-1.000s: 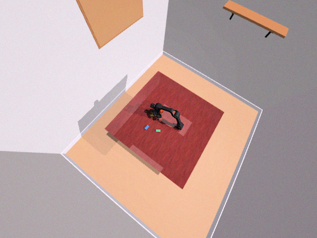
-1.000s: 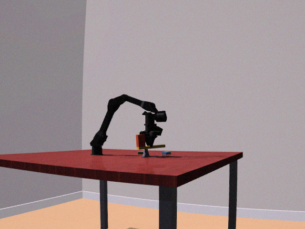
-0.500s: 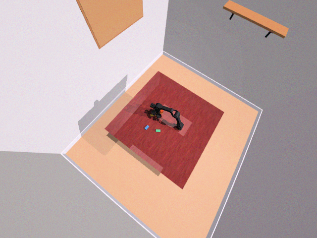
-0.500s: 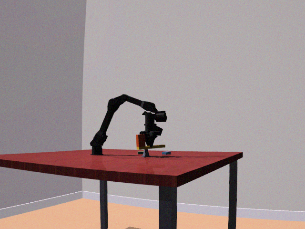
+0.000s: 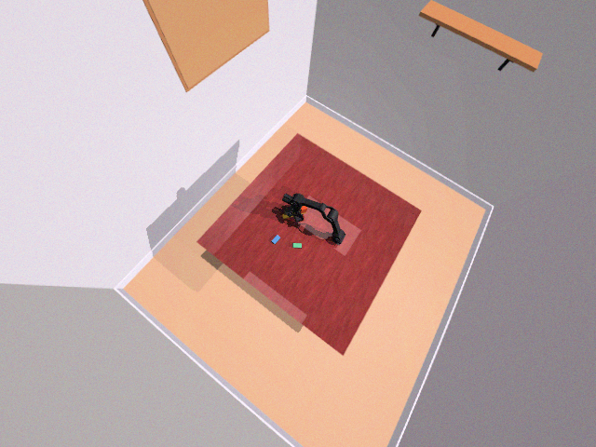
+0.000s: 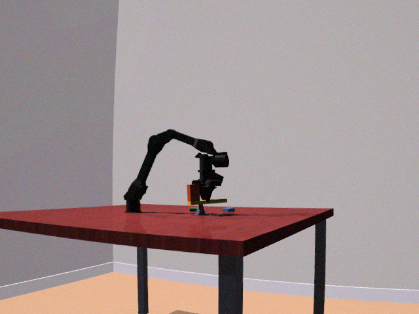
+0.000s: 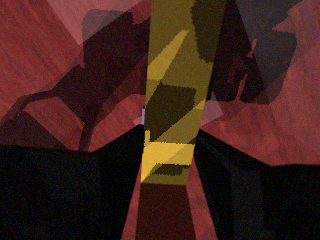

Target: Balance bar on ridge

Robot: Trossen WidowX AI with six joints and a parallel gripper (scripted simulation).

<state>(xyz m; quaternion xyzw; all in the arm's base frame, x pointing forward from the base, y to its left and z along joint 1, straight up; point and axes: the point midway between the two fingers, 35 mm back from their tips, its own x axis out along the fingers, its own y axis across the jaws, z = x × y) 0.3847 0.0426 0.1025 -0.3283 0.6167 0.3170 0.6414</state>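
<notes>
A yellow bar (image 5: pixel 285 216) (image 6: pixel 220 200) (image 7: pixel 175 75) carries an upright orange-red block (image 5: pixel 304 209) (image 6: pixel 192 193) (image 7: pixel 165 212) at its end nearer the arm's base. My gripper (image 6: pixel 207 199) (image 7: pixel 168 132) is shut on the bar, pointing down, with one finger at each side. The bar lies across and over the grey-blue ridge (image 6: pixel 200 210), clear of the table. In the exterior view the block end looks slightly lower than the far end. Whether the bar touches the ridge top cannot be told, as the wrist view mostly hides the ridge beneath it.
A blue block (image 5: pixel 276 238) (image 6: pixel 228 209) and a green block (image 5: pixel 297 245) (image 6: pixel 192 209) lie on the red table (image 5: pixel 375 231) (image 6: pixel 101 221), off to one side of the bar. The arm's base (image 5: pixel 339 237) (image 6: pixel 133 205) stands on the same table.
</notes>
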